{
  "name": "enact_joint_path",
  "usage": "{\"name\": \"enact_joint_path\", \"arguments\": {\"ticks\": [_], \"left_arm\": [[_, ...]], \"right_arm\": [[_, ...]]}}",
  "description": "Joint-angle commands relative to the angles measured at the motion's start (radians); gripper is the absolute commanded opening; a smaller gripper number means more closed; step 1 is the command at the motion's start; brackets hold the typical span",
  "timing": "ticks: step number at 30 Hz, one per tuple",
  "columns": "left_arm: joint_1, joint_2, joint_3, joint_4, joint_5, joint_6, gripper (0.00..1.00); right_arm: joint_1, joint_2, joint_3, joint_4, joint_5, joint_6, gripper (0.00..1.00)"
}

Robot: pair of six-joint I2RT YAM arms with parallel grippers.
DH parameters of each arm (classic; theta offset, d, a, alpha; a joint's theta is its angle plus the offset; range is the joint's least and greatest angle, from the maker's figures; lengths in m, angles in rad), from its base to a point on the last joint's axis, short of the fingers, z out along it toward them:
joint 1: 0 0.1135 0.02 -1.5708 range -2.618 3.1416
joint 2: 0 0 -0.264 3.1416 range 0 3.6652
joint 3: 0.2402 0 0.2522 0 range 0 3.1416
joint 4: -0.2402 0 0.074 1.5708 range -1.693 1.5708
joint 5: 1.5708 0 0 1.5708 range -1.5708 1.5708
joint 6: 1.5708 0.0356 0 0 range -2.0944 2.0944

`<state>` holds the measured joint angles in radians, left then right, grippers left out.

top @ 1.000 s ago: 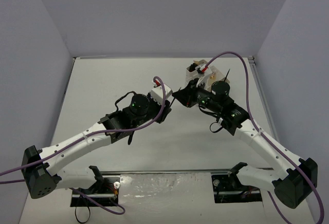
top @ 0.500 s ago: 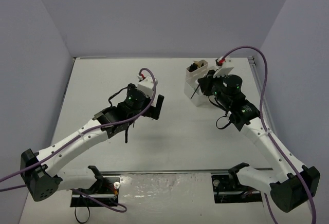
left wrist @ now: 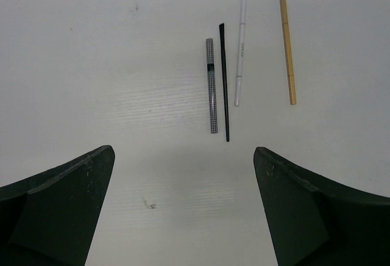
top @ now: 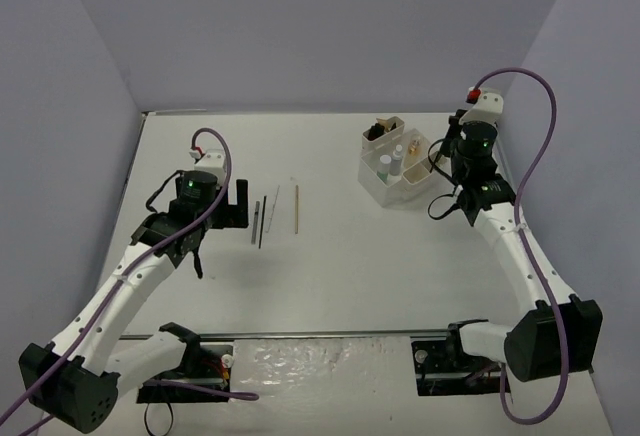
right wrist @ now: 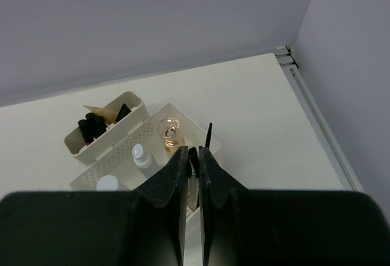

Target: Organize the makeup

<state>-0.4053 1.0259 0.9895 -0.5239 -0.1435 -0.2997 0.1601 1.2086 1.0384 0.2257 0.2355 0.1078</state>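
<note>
A thin black pencil (right wrist: pixel 208 133) is pinched by the right gripper (right wrist: pixel 193 151) over the white compartmented plastic box (right wrist: pixel 91 177), presumably for stowing; the left gripper (left wrist: pixel 183 156) is spread.

Lab rig: walled white tabletop (top: pixel 340 256)

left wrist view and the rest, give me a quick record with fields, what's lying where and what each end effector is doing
loose on table: checkered pencil, black brush, white pencil, gold pencil, side by side, roughly parallel
left end effector: open, empty, short of those four
white box: amber bottle, white-capped bottle, dark items in the end compartment
right end effector: shut, over the box; thin black stick beside its tips, held or not unclear
</note>
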Motion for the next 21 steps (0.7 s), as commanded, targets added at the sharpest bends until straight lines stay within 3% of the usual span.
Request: {"name": "enact_joint_path", "arguments": {"ticks": [1,21], "left_arm": [[0.024,-0.037,-0.016,0.028,0.027,0.012,0.97],[0.068,-0.030,-0.021,0.025,0.075,-0.012,0.97]], "right_arm": [[-0.040,0.066,0.067,0.153,0.000,-0.011,0.00],[-0.093,0.276,0.020,0.253,-0.144,0.054,0.01]]}}
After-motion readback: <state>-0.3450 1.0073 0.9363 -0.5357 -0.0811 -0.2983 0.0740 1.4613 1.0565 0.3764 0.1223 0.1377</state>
